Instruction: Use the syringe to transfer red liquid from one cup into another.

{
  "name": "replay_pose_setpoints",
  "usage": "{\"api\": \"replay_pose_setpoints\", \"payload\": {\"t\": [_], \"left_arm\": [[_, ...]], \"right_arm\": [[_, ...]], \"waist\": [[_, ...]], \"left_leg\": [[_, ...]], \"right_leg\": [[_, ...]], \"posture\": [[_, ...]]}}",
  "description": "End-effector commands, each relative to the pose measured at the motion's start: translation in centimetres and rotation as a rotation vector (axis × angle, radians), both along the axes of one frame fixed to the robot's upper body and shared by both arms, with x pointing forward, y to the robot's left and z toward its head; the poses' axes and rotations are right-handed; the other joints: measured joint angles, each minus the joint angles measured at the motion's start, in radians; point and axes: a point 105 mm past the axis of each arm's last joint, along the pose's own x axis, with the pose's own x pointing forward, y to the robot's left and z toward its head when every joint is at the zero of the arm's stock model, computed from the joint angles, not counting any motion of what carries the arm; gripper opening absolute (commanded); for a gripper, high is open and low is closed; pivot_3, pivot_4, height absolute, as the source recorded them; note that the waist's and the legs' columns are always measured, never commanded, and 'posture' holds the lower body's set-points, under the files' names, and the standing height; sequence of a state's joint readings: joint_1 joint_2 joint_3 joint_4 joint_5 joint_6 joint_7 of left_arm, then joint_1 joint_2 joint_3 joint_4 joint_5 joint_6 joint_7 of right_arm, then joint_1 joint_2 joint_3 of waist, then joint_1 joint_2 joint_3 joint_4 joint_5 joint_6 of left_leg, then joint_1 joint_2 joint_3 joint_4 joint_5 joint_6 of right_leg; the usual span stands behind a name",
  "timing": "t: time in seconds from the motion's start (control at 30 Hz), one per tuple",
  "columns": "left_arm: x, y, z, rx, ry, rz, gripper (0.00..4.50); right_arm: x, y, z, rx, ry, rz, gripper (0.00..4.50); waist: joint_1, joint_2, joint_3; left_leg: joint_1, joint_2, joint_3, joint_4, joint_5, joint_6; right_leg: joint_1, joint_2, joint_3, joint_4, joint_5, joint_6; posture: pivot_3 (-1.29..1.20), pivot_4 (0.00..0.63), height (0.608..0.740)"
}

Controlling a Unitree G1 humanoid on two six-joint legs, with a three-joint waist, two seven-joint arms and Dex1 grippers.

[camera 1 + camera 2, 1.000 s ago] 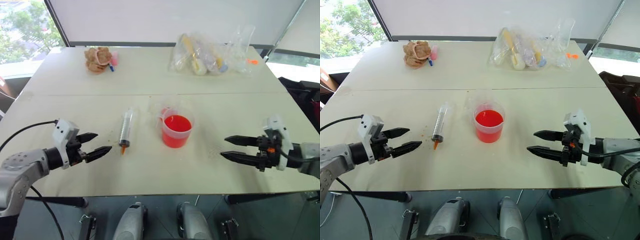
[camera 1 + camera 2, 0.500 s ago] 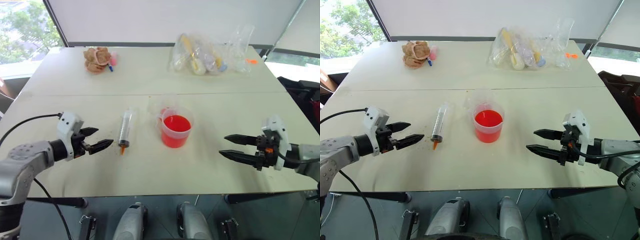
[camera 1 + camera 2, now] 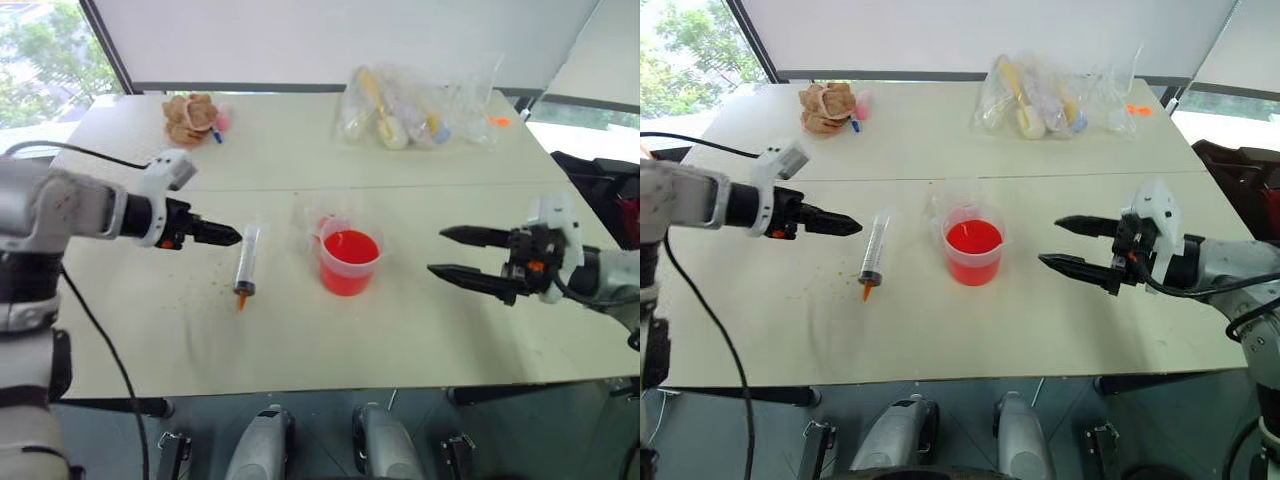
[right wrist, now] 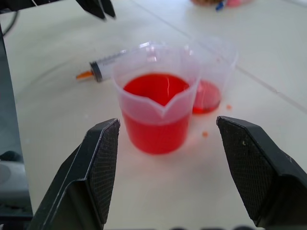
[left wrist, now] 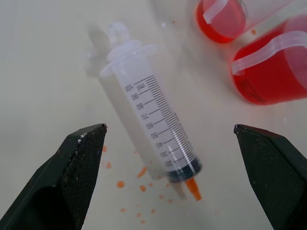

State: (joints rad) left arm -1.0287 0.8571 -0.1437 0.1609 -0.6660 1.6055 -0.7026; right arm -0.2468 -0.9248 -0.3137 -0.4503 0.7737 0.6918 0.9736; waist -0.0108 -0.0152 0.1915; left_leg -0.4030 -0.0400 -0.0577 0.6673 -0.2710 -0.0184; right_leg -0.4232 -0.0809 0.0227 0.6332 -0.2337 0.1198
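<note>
The syringe (image 3: pixel 246 268) lies flat on the tabletop (image 3: pixel 400 330), orange tip toward the near edge, with red droplets around the tip. Just right of it stands the measuring cup (image 3: pixel 350 262) of red liquid (image 4: pixel 160 93), the small cup (image 4: pixel 211 72) touching its far side. The left end effector (image 3: pixel 835 222) hangs spread beside the syringe; the right end effector (image 3: pixel 1072 245), also spread, faces the cups.

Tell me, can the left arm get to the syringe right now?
Probably yes. The left gripper hovers open beside the syringe, which lies flat on the table with bare surface around it. The measuring cup stands off to its other side, out of the way.
</note>
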Motion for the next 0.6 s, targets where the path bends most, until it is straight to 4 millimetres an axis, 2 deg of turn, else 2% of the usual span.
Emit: {"api": "replay_pose_setpoints", "payload": {"t": [0.03,0.13,0.27,0.5,0.6], "left_arm": [[1.8,-1.2,-0.3,0.057,0.069,0.041,4.46],[2.6,-1.8,-1.0,0.103,0.126,0.067,4.46],[4.0,-1.5,-3.2,0.228,0.147,0.109,4.46],[5.1,-3.1,-5.5,0.254,0.174,0.11,4.46],[5.3,-3.5,-6.0,0.247,0.17,0.115,3.65]], "right_arm": [[-1.1,3.1,1.6,0.016,-0.094,0.112,3.37],[-1.7,4.1,1.9,0.004,-0.121,0.139,3.37],[-2.4,5.1,2.5,-0.027,-0.177,0.153,3.37],[-2.8,5.2,3.5,-0.038,-0.219,0.154,3.37],[-2.5,4.9,3.4,-0.034,-0.208,0.146,3.37]], "waist": [[-0.001,0.0,0.0],[-0.004,0.0,0.0],[-0.002,0.0,0.0],[0.006,0.0,0.0],[0.006,0.0,0.0]], "left_leg": [[0.0,0.0,0.0,0.0,0.0,0.0],[-0.001,0.0,0.0,0.0,0.0,0.0],[-0.003,0.0,0.001,0.0,0.0,0.0],[-0.004,0.0,0.0,0.0,0.0,0.0],[-0.004,0.0,0.0,0.0,0.0,0.0]], "right_leg": [[0.0,0.0,0.0,0.0,0.0,0.0],[-0.002,0.0,0.0,0.0,0.0,0.0],[-0.004,0.0,0.001,0.0,0.0,0.0],[-0.004,-0.001,0.001,-0.001,0.0,0.0],[-0.003,-0.002,0.001,-0.001,0.0,0.0]], "posture": [[0.0,0.15,0.74],[0.0,0.15,0.74],[0.0,0.15,0.74],[0.0,0.15,0.74],[0.0,0.15,0.74]]}}
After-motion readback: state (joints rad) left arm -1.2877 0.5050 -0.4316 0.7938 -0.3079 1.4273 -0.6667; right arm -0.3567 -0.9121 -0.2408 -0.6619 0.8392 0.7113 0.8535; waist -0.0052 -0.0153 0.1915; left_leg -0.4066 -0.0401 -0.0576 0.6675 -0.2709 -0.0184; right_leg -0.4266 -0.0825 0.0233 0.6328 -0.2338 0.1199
